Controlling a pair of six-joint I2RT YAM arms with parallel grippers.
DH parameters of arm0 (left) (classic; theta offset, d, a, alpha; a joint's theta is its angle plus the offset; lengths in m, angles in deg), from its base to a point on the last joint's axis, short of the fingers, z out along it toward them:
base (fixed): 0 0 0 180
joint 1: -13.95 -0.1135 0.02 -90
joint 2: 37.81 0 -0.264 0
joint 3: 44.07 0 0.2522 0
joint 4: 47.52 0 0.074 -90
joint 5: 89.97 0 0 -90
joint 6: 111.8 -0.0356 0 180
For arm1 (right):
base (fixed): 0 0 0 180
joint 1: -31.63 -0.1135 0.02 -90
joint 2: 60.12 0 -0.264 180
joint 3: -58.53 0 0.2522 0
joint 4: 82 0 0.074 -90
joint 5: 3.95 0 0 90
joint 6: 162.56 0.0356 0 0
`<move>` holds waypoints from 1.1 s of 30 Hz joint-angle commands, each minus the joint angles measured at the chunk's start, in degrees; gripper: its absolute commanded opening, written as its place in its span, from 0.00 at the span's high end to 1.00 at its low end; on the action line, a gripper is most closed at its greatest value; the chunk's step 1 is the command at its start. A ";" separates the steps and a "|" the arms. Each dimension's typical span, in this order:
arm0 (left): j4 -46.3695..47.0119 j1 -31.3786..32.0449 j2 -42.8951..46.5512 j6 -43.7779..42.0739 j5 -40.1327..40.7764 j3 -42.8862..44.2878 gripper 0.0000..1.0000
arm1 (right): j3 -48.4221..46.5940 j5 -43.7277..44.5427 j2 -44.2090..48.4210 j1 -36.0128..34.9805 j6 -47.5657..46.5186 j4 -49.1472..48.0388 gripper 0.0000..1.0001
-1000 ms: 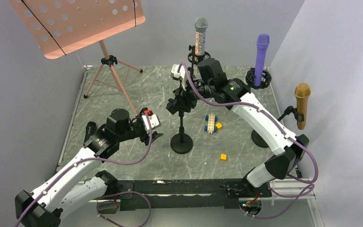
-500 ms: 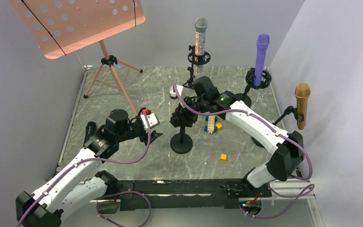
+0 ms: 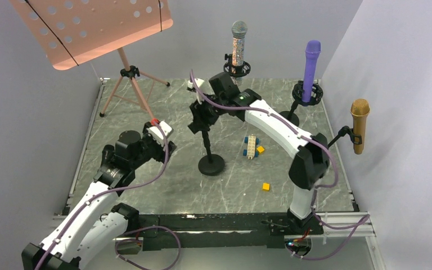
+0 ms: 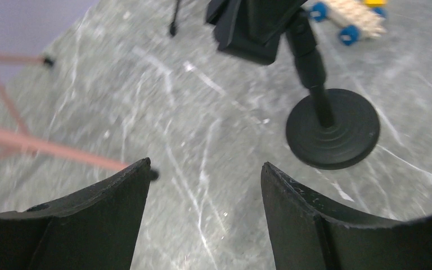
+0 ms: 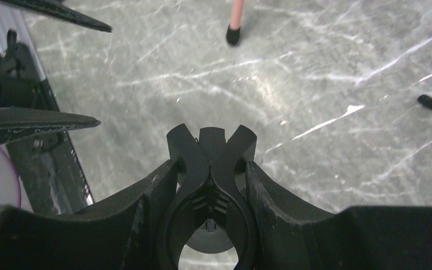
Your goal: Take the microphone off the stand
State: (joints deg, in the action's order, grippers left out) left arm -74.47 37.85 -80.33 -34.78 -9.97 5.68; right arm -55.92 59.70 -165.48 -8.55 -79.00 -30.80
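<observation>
Grip: right claw (image 5: 211, 169) closed on the empty clip (image 5: 211, 146) of the leaning stand (image 3: 207, 145); left claw (image 4: 205, 169) wide open, empty | Target: silver microphone (image 3: 238, 42) stands upright in its holder (image 3: 237, 67) just beyond the right claw, right arm (image 3: 275, 126) nearer.

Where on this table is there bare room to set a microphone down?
Bare marble runs along the near edge, between the black stand base and the yellow block, and on past that block toward the right arm. The right side is crowded: toy bricks, then the purple microphone and gold microphone on stands.
</observation>
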 commanded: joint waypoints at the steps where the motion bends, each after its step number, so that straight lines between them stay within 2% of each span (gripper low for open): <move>1: -0.36 -5.50 2.68 6.21 3.61 -1.33 0.26 | -10.95 5.51 -5.69 0.46 0.65 -4.78 1.00; 7: -2.00 -9.71 4.76 7.44 0.94 -2.07 0.27 | -16.28 7.59 -9.04 0.55 1.34 -7.49 1.00; 14: -0.33 -11.94 4.23 9.69 -1.73 -2.24 0.29 | -21.07 5.54 -12.92 0.63 2.39 -11.00 1.00; 22: 0.35 -12.12 3.60 10.26 -2.94 -2.30 0.30 | -14.36 3.60 -11.10 0.88 3.69 -21.46 1.00; 24: 0.49 -12.21 3.46 10.61 -3.52 -2.32 0.30 | -14.30 2.22 -12.12 0.98 3.59 -19.54 0.88; 27: 0.76 -12.30 3.18 10.86 -4.46 -2.33 0.30 | -12.67 0.13 -11.80 0.93 4.06 -18.34 0.61; 33: 1.27 -12.63 2.18 11.27 -6.50 -2.37 0.31 | -10.32 -1.98 -6.77 0.79 2.81 -16.95 0.19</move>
State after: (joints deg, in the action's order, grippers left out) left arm -75.76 25.70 -77.62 -25.09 -13.73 3.65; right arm -67.35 61.12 -178.68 -7.88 -76.05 -45.45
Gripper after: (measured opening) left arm 0.695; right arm 0.705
